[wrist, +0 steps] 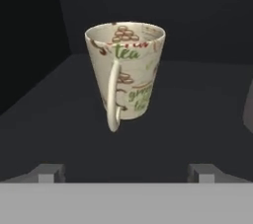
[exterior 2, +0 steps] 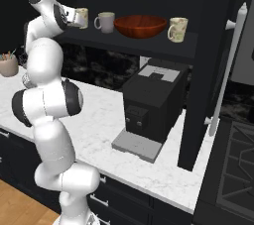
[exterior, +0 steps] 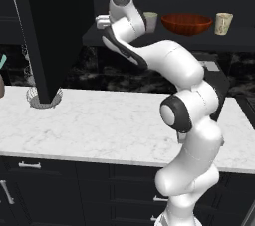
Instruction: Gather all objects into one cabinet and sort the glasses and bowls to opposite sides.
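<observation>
On the dark shelf (wrist: 197, 119) of the black cabinet, a cream tumbler (wrist: 126, 72) with a handle and "tea" lettering stands upright. My gripper (wrist: 126, 172) is open, its fingertips (wrist: 49, 171) spread wide just short of the tumbler, touching nothing. From the right base, the gripper (exterior 2: 76, 17) sits at the shelf's left end beside that tumbler (exterior 2: 82, 17). To its right stand a greyish-white cup (exterior 2: 104, 22), the red-brown bowl (exterior 2: 140, 26) and another cream tumbler (exterior 2: 177, 29). The left base view shows the cup (exterior: 150, 21), bowl (exterior: 187, 23) and right tumbler (exterior: 223, 23).
A black coffee machine (exterior 2: 151, 105) stands on the white marble counter (exterior: 99, 120) under the shelf. An open black cabinet door (exterior: 50, 36) hangs to the left, and a tall black panel (exterior 2: 208, 70) to the right. A utensil pot (exterior 2: 8, 64) sits far left.
</observation>
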